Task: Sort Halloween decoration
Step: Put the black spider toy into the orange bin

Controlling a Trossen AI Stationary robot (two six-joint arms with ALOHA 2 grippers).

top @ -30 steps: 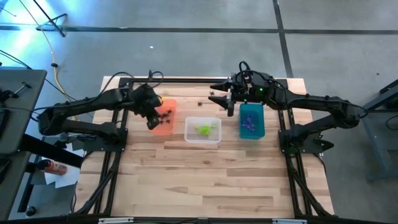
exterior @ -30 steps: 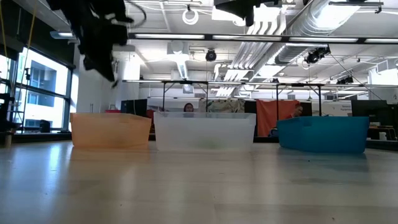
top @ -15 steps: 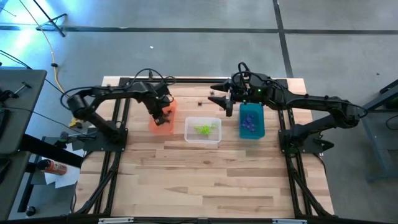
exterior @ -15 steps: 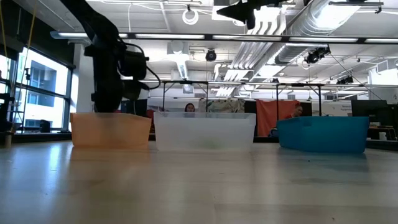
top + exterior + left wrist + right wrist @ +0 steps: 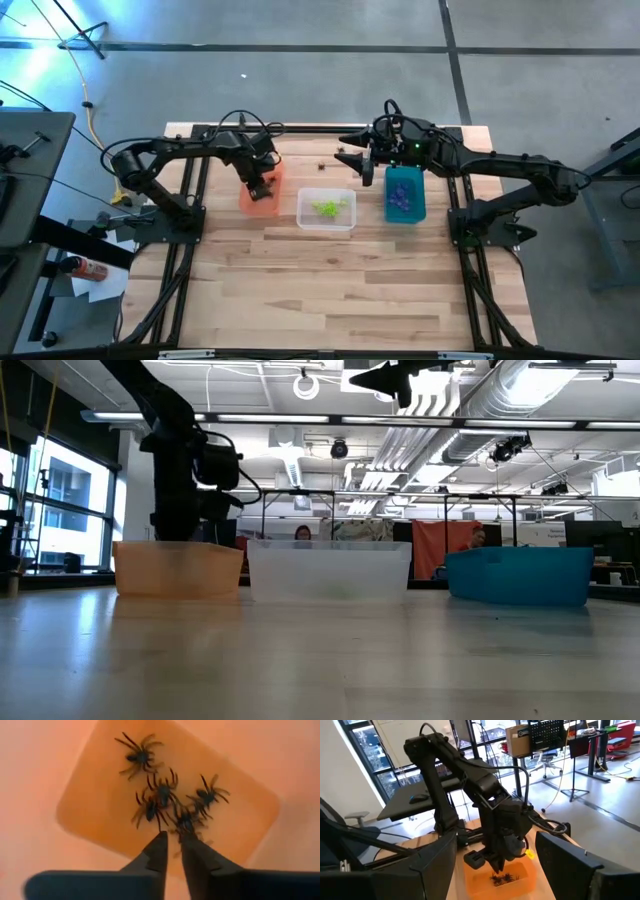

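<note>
Hovering over the orange bin [image 5: 262, 190] at the left of the row, my left gripper [image 5: 171, 851] points straight down into it, its fingers parted by only a narrow slit and nothing caught between them. Below the tips lie several black spiders [image 5: 165, 802] on the bin's floor, one apart from the cluster, so I judge the black ones are mostly in their place; whether one has just dropped from my tips I cannot say.

Next along, the clear bin [image 5: 326, 210] in the middle holds a little heap of lime green spiders [image 5: 328, 207]. Past that, the teal bin [image 5: 405, 194] carries purple spiders [image 5: 402, 197] on its floor. Each colour has its own bin, and the sorting looks far along.

What seems left is small: on the bare wood behind the clear bin I can make out two small black spiders lying loose.

My right gripper [image 5: 366, 165] hangs above the table just beside the teal bin's far corner, jaws spread wide and empty, waiting. Besides those two spiders I see no loose pieces on the table [image 5: 330, 290].
</note>
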